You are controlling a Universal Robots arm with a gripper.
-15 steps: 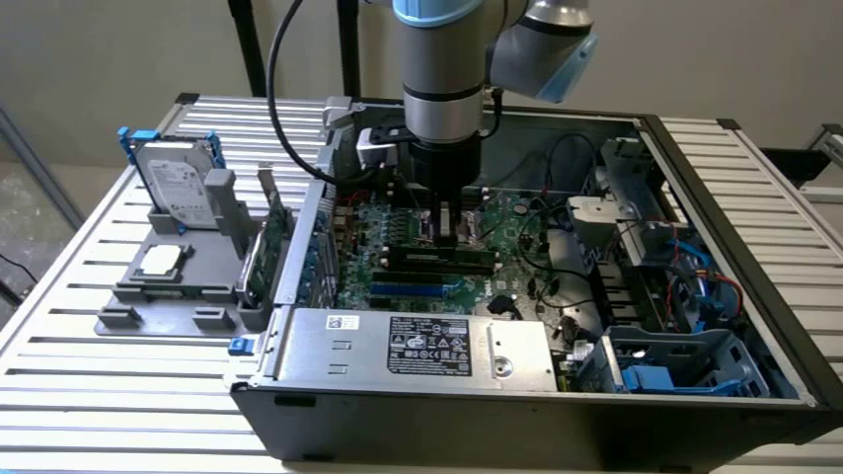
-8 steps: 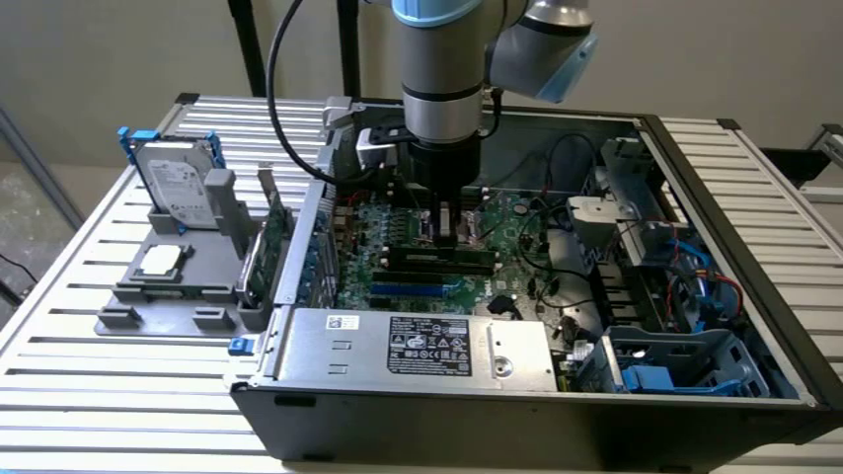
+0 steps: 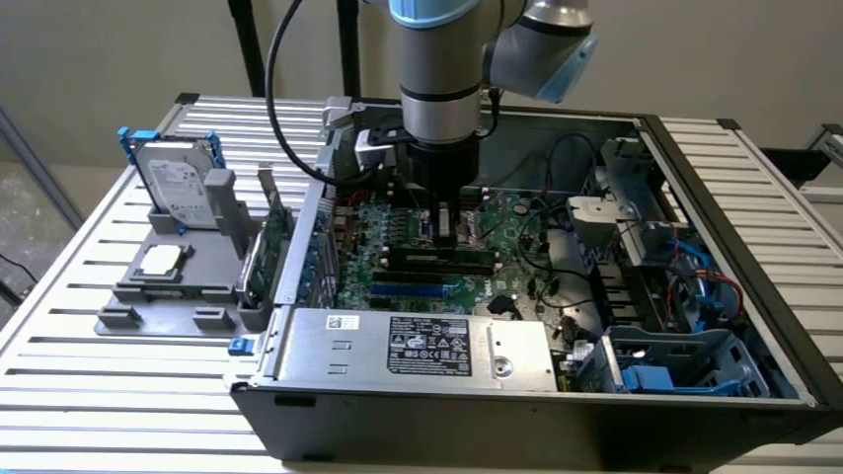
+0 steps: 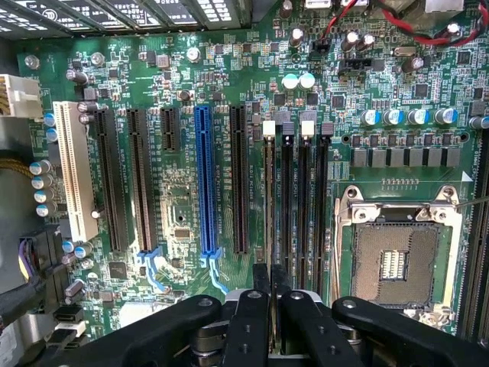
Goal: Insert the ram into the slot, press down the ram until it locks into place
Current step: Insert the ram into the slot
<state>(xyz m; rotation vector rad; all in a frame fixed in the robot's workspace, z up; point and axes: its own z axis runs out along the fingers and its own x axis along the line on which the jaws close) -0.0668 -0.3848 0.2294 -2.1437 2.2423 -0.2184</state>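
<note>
My grey cylindrical robot arm cropped above, green motherboard partly hidden behind my black metal jaws

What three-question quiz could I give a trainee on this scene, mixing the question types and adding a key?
1. True or false: the CPU socket has no cooler over it.
2. Multiple choice: in the exterior view, where does the hard drive stand?
a) inside the computer case
b) outside the case, at the exterior view's left
c) outside the case, at the exterior view's right
3. Short answer: which is the gripper nearer to, the black memory sockets or the blue expansion slot?

Key: 1 true; 2 b; 3 the black memory sockets.
</note>
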